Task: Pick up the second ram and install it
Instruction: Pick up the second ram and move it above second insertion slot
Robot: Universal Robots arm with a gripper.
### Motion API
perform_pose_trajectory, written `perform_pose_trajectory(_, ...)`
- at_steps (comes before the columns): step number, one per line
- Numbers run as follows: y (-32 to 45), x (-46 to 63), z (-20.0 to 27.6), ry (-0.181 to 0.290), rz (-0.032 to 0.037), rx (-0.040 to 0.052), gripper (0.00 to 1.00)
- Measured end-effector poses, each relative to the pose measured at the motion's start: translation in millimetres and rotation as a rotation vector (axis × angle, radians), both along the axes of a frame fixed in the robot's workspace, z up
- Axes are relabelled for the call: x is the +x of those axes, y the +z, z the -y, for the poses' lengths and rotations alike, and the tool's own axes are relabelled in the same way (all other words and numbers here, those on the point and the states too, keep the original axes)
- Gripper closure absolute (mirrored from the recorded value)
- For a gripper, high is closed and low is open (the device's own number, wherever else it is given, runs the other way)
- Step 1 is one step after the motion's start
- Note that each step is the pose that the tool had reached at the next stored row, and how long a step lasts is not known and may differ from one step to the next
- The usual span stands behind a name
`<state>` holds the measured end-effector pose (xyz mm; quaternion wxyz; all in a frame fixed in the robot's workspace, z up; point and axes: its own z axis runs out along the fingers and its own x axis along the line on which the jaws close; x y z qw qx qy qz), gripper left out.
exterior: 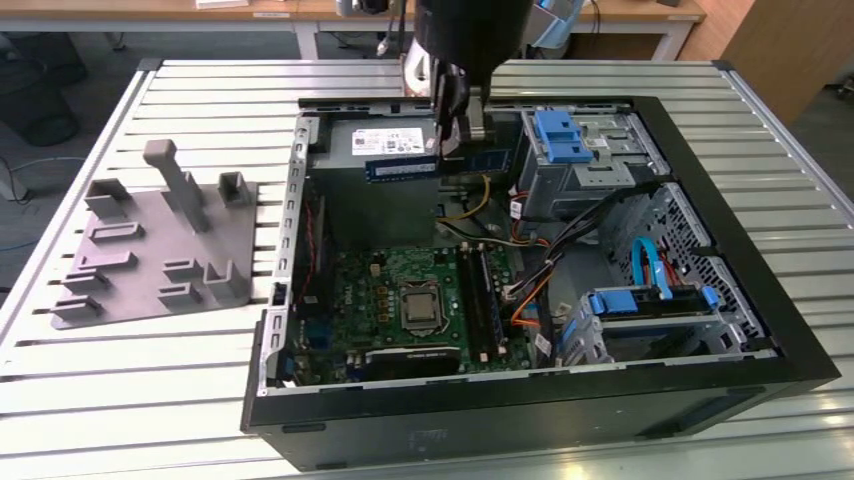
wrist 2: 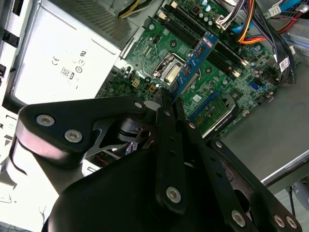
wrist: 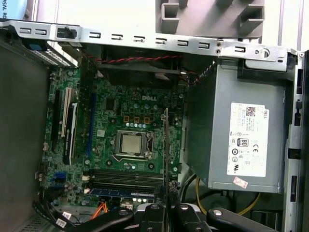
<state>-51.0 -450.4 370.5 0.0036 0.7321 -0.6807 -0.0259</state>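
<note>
Slatted table (exterior: 134, 400); pincer (exterior: 451, 150) clamps second ram (exterior: 400, 168), edge-on over motherboard (wrist: 130, 106) in first wrist view.

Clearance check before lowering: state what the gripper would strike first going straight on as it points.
The second ram held in the gripper leads; it would likely meet the green motherboard beside the CPU socket, though depth is unclear.

All 3 views look down at the motherboard (exterior: 387, 290) (wrist 2: 149, 53) (wrist: 116, 108).
</note>
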Motion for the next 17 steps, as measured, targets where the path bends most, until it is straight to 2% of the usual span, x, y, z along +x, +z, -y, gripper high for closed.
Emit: perform_pose_trajectory(17,-15.2,0.0,4.1,0.000,0.0000,0.0000,0.86)
